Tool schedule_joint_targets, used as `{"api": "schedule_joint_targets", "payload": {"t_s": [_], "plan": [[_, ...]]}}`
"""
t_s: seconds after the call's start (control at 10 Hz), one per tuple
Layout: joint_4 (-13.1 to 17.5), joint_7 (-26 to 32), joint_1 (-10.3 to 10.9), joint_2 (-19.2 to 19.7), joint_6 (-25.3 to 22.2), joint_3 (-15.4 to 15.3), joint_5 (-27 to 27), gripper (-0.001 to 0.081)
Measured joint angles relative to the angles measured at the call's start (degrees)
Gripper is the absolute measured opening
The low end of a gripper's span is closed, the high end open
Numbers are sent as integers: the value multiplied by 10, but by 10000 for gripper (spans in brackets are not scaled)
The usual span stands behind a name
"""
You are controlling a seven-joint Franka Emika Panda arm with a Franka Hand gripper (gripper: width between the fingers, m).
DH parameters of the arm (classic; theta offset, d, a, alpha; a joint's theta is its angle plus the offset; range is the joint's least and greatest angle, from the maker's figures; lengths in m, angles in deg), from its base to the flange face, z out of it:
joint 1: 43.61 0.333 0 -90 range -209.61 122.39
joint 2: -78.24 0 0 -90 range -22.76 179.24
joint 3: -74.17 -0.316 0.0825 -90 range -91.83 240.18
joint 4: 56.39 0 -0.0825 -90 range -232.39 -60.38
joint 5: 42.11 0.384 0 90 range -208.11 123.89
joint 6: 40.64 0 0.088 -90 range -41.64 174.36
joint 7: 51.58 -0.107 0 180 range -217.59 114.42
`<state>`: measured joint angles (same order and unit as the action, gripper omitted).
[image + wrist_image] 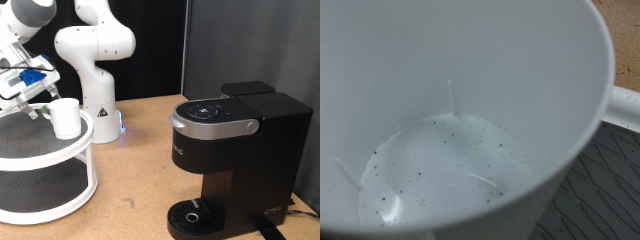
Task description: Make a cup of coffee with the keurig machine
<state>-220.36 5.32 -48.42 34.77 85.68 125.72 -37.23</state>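
Observation:
The cup (65, 117) is small, white and upright on the top tier of a round white shelf (30, 150) at the exterior view's left. My gripper (42, 106) hangs just left of the cup, right against its rim. The wrist view looks straight down into the cup (450, 130): its inside is white, with dark specks on the bottom. No fingers show in the wrist view. The keurig machine (232, 150) stands at the exterior view's right, black with a silver-grey lid handle and its lid down. Its round drip tray (190, 215) is bare.
The arm's white base (97, 105) stands behind the shelf, a blue light glowing beside it. The shelf's rim (625, 105) and a dark lower tier (40, 185) show. Brown tabletop (140, 170) lies between shelf and machine. A black curtain backs the scene.

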Motion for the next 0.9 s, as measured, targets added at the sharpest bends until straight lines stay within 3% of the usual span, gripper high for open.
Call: {"api": "schedule_joint_targets", "payload": {"t_s": [0.4,0.9], "plan": [[-7,25,-8,0,-13,3,-6,800],[-12,81,-41,-36,-54,35,-4,800]]}}
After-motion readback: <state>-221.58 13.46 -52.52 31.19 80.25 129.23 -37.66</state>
